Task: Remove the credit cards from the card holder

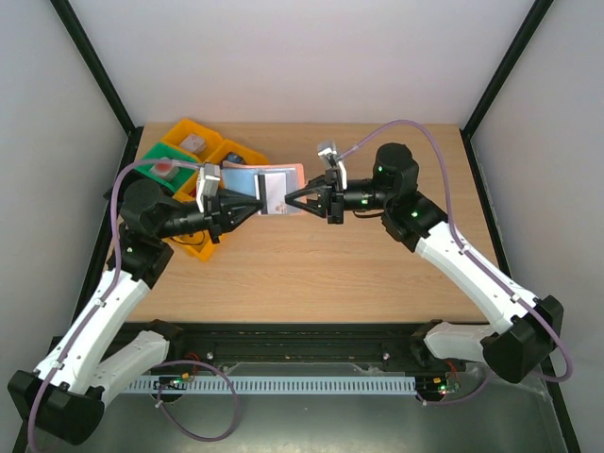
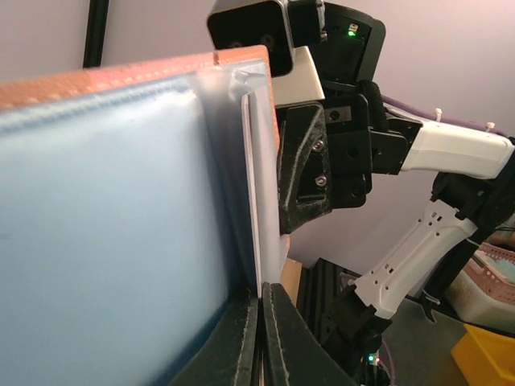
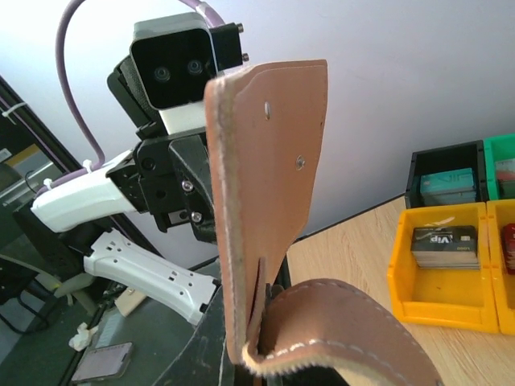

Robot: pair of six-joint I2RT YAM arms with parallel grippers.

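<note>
Above the table (image 1: 330,274), between the two arms, the card holder (image 1: 274,189) is held in the air, touching no surface. Left gripper (image 1: 257,203) and right gripper (image 1: 291,199) meet at it from opposite sides, tips nearly touching.

Right gripper: clamped on the holder's lower part. The right wrist view shows the tan leather panel standing upright with a second flap curling out low toward the camera. The fingers themselves are mostly hidden under that flap.

Left gripper: fingers pressed together at the bottom of the left wrist view, pinching the base of a thin white card edge (image 2: 252,201) that stands beside a blue-grey panel with a stitched tan border on top. I cannot tell whether it pinches that card alone or the holder's pocket too.

Progress: early. The credit cards sit inside the holder, and a white card face with a dark stripe shows from above. No loose card lies on the wood. The holder is opened and braced by both arms, so setup looks done.

Left to do: pull each card clear and put it down. The next pull likely needs the right side to hold firm while the left draws the card along its slot. If the left has leather as well, the whole holder will drag. Yellow tray (image 3: 447,273) and other bins stand well off to the side.
</note>
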